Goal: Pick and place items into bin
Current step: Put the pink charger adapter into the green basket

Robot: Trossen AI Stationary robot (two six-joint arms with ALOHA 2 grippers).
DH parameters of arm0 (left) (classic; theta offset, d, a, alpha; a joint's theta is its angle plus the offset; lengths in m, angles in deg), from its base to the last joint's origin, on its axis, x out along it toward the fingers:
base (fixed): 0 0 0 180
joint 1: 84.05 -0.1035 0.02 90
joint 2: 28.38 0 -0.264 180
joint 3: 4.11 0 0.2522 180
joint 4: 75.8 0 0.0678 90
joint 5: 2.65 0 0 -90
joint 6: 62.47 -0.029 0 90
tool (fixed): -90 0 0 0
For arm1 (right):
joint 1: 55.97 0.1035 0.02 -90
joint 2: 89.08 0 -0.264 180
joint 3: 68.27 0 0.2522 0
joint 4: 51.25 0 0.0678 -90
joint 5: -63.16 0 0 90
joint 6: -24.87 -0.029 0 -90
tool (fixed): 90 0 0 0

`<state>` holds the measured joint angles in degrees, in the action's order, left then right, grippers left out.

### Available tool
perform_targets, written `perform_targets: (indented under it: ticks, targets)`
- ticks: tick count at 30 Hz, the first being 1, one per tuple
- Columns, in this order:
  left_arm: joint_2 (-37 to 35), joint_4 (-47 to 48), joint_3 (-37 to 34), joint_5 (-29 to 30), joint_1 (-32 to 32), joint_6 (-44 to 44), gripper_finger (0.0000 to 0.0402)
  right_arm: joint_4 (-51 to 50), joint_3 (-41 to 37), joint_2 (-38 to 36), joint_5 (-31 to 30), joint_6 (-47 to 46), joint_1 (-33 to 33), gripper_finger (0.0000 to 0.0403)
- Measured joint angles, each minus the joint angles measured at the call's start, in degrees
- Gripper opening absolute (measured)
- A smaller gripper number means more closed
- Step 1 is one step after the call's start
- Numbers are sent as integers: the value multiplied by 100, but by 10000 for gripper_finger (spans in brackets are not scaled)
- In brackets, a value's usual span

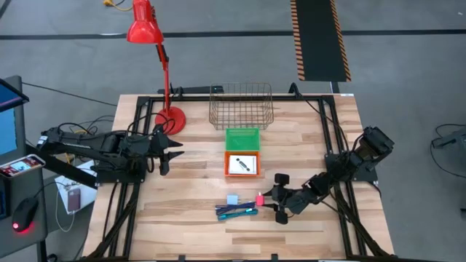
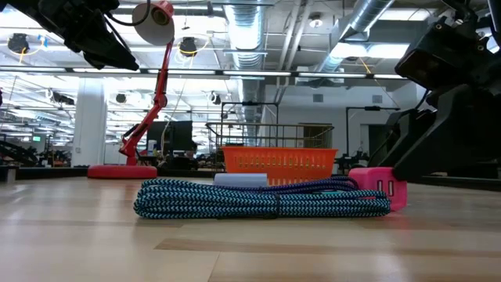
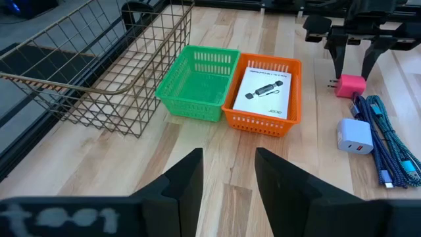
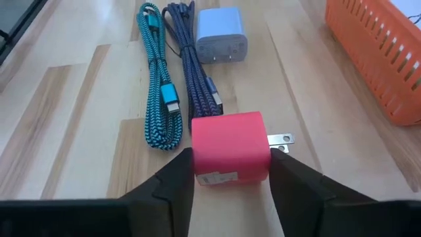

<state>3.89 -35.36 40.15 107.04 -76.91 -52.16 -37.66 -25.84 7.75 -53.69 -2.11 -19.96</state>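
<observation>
A pink charger plug lies on the wooden table near its front, and my right gripper is shut on it; the high view shows the plug left of that gripper. Just beyond lie a white-blue charger and a teal cable beside a dark blue cable, both coiled flat. An orange basket holds a white card; a green basket adjoins it. My left gripper hangs open over the table's left side. My right gripper pinches the pink plug by its two opposite side faces between the two fingers. The fingers slant down from the table's right side. The plug rests flat on the table, its two metal prongs sticking out sideways toward the orange basket.
A wire basket stands at the far edge behind the green basket. A red desk lamp rises from its base at the far left. Bare wood lies left of the cables and in front of my left gripper.
</observation>
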Motion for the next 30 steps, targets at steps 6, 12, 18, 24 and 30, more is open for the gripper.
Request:
perform_targets:
  ticks: [6, 12, 18, 24, 30]
  targets:
    - [-1, 0, 0, -1, 1, 0, 128, 64, -1, -59, -5, 0, 0, 155]
    - [0, 0, 0, 0, 2, 0, 128, 15, 0, -367, -35, 95, -4, 155]
    - [-1, 1, 0, 0, 2, 0, 128, -39, -2, -842, -228, 642, -114, 155]
    - [0, 0, 0, 0, 2, 0, 128, -36, 0, -1413, -306, 1422, -554, 155]
    - [-2, 0, 0, 0, 2, 0, 128, -24, -1, -1956, -40, 2277, -1324, 157]
